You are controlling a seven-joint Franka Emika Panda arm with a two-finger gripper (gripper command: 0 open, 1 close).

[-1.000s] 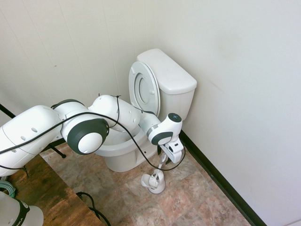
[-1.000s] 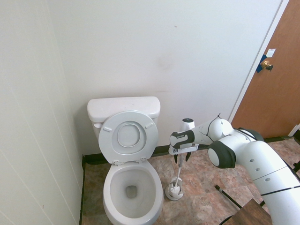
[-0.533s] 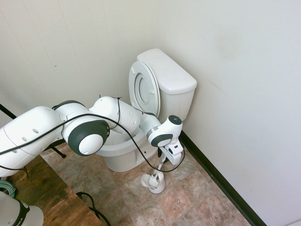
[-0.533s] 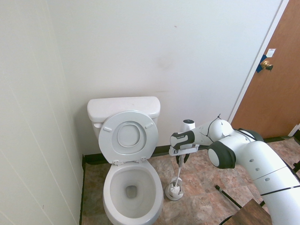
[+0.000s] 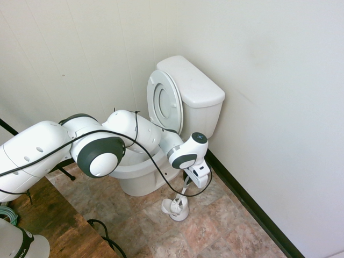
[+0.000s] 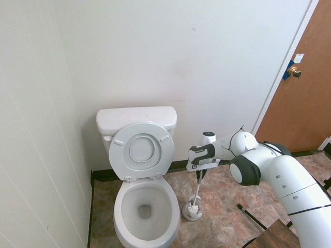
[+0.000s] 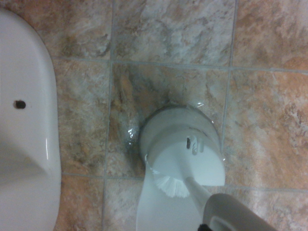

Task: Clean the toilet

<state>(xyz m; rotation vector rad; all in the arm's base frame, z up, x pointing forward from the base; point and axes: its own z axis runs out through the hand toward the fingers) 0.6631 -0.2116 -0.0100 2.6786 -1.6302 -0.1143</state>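
My claw (image 6: 199, 172) is clamped on the brush (image 6: 197, 188) handle, so I should lift straight up out of the holder (image 5: 176, 208) below before swinging to the toilet (image 6: 146, 206) beside me.

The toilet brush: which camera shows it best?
The wrist view: the toilet brush is large in the lower middle, bristles sitting in its holder. The second exterior view shows its whole slim handle small; the first exterior view shows it partly behind the tool.
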